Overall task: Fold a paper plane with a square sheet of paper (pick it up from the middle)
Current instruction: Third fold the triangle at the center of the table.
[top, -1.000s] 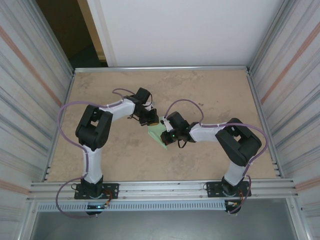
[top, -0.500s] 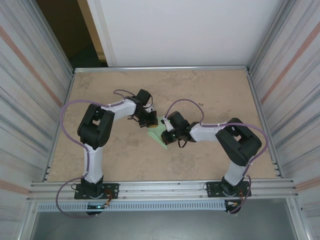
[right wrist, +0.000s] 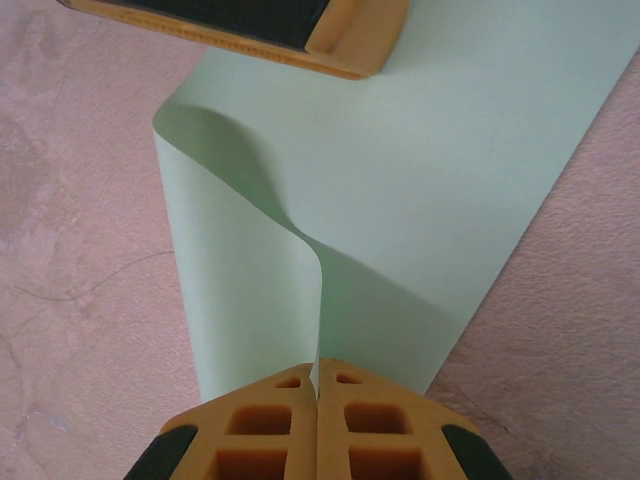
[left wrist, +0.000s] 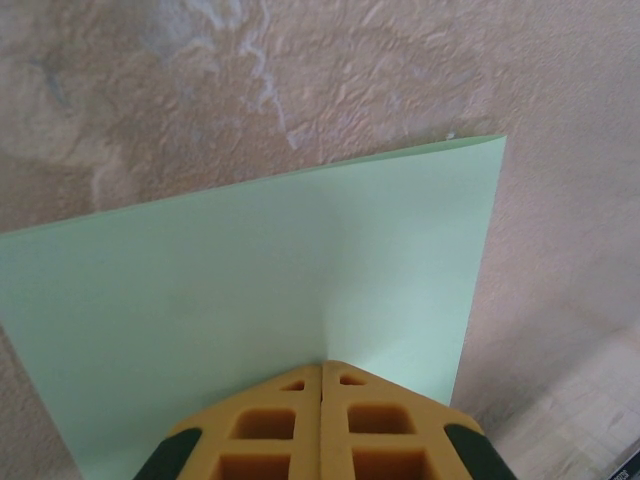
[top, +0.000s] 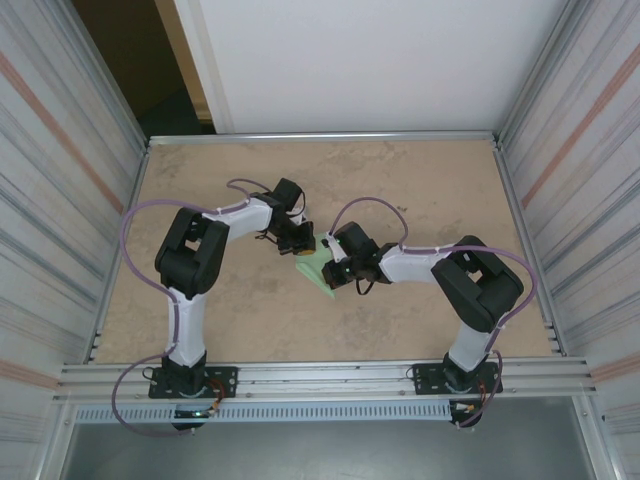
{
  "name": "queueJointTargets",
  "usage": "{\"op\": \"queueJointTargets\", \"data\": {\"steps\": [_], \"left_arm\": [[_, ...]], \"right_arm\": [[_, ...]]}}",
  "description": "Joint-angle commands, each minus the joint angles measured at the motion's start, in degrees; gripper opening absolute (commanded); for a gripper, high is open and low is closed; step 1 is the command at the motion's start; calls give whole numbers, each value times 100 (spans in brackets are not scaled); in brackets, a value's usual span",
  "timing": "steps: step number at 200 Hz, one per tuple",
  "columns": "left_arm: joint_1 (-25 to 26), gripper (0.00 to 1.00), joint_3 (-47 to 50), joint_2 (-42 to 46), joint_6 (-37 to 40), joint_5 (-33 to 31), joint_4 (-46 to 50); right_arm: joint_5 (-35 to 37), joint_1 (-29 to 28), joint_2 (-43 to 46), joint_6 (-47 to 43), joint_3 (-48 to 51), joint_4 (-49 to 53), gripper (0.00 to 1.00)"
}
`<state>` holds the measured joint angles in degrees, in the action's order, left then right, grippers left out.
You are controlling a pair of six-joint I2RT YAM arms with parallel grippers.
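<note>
**Change noted.** Against the view one second back, the left arm has shifted its elbow. The left gripper (top: 303,246) has barely moved, and about as much green shows between the two grippers as before. Over the last half second nothing visibly moved, so the arms appear settled.

**Present state.** The square sheet of paper (top: 318,266) is at the middle of the table, a little toward its near edge.
- The left gripper (left wrist: 321,368) is pressing down on top of the sheet (left wrist: 250,290), fingers pressed together.
- The right gripper (top: 336,272) is clenched on one edge (right wrist: 317,365).
- In the right wrist view the sheet (right wrist: 420,190) rises off the table in a soft S-curve (a bow, not a crease).
- One of the left gripper's fingers (right wrist: 240,25) shows at the sheet's far edge.

**Meaning for the task.** Judged from this, only the right gripper's hold is secured and the first fold is only being set up. No crease and no dart shape is present.

**Surroundings and obstructions.**
- The table carries nothing else.
- Purple cables (top: 365,205) loop above its middle, clear of the sheet.
- The main constraint is how close the two wrists are over the middle of the table, which leaves little room to swing.
</note>
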<state>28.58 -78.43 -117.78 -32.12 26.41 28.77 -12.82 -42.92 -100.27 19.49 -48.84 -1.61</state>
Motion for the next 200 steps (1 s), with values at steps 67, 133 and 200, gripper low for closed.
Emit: {"op": "queueJointTargets", "data": {"steps": [67,133,200], "left_arm": [[69,5,-79,-193,103,-100,306],[78,5,-76,-193,106,-99,309],[48,6,-313,-71,162,-13,387]], "right_arm": [[74,57,-48,-37,-167,124,0],[80,59,-142,-59,-196,208,0],[60,62,-256,-68,-202,352,0]]}}
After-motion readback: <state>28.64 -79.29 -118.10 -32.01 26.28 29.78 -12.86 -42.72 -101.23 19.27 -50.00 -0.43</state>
